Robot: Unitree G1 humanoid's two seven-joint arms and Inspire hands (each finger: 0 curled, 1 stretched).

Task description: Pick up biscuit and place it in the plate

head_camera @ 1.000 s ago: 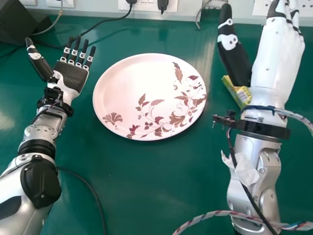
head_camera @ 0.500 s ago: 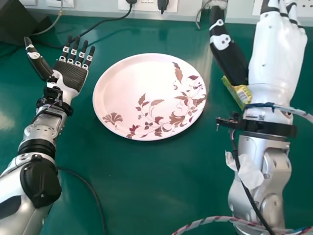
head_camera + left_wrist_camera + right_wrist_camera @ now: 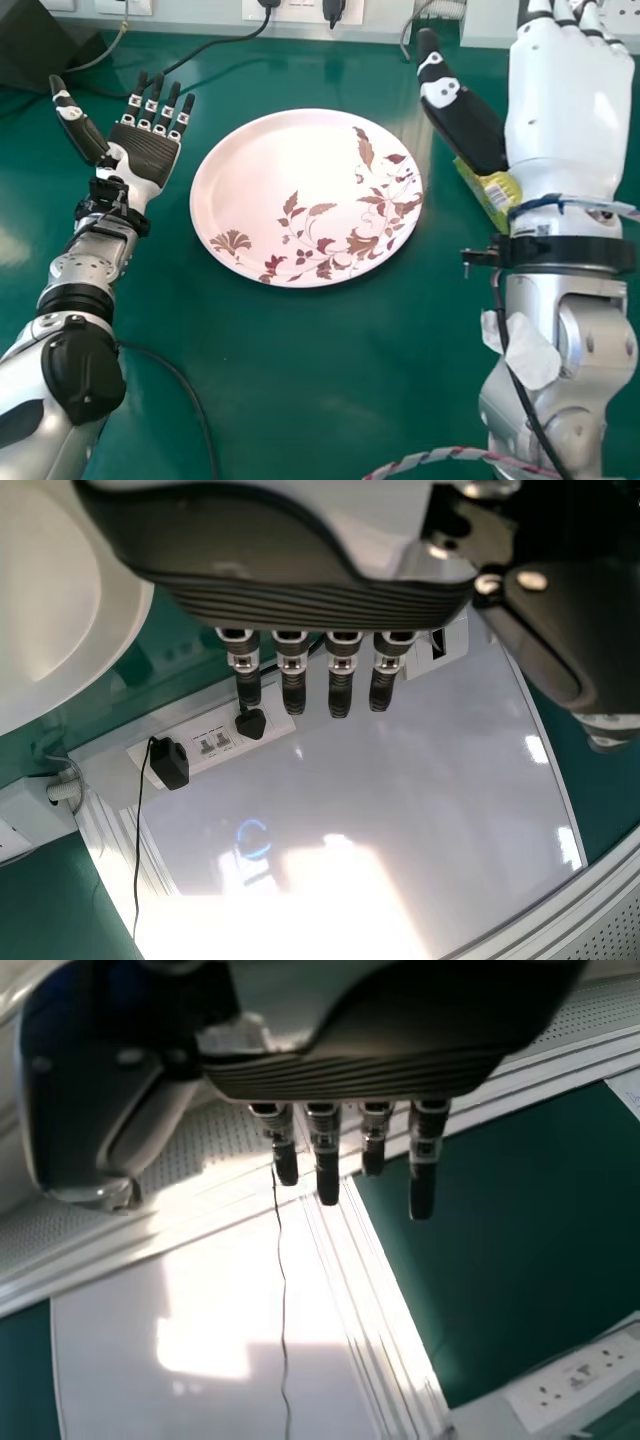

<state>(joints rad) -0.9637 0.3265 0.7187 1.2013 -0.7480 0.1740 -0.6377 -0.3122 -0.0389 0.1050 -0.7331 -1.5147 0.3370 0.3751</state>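
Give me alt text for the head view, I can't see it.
A pale floral plate lies on a green table between the left robot hand and the right robot hand, both open. The right arm partly hides a small yellow packet.

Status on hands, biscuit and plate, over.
Left hand open; right hand open. Biscuit packet right of plate, not yet on it. Right hand partly blocks head view of packet.

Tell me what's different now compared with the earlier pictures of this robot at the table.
The right hand has turned slightly: its thumb tip has swung left, while the forearm has shifted right. A bit more of the yellow biscuit packet shows beside it. Nothing was taken hold of or let go. The left hand, packet and plate stayed put.
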